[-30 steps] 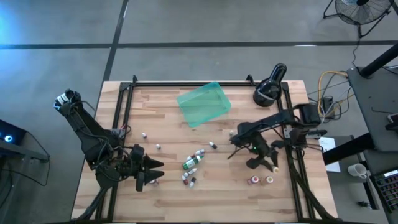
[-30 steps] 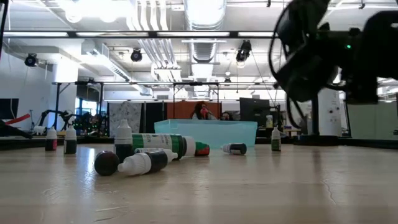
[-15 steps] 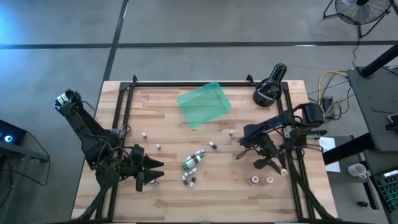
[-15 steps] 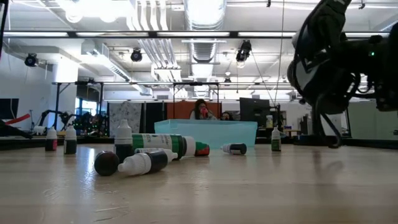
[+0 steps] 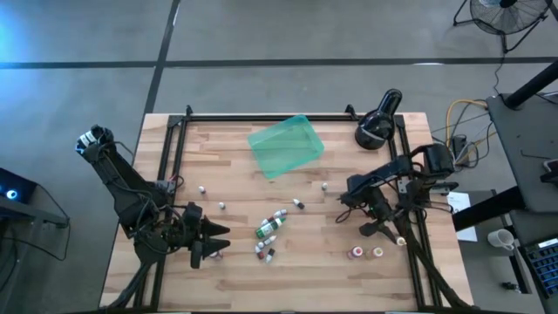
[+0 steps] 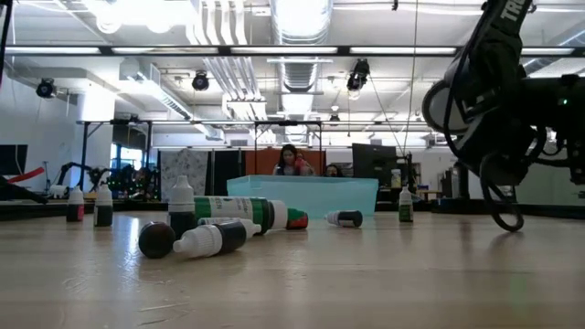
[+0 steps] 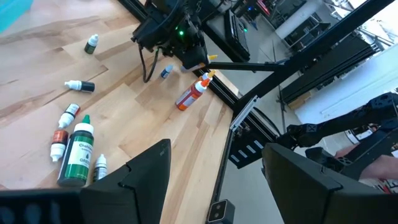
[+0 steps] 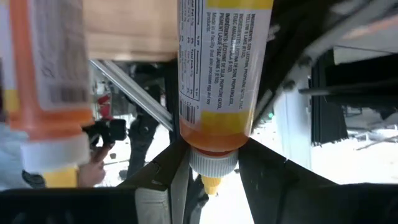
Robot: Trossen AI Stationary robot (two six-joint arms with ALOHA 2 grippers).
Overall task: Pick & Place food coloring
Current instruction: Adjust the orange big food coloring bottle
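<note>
food coloring bottle point(image 8: 214, 81) | right jaws grip it | left jaws open

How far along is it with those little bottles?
Nothing looks done: the teal tray appears empty. In hand: the right gripper grips a yellow bottle near the table's right edge. Left: the scattered bottles mid-table. The left gripper waits, fingers open.

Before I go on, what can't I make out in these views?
- High view: only the yellow bottle's cap shows at the right gripper's fingertips.
- Right wrist view: that bottle blocks most of what lies ahead.
- Left wrist view: the left gripper's fingers cover the nearest part of the table.
</note>
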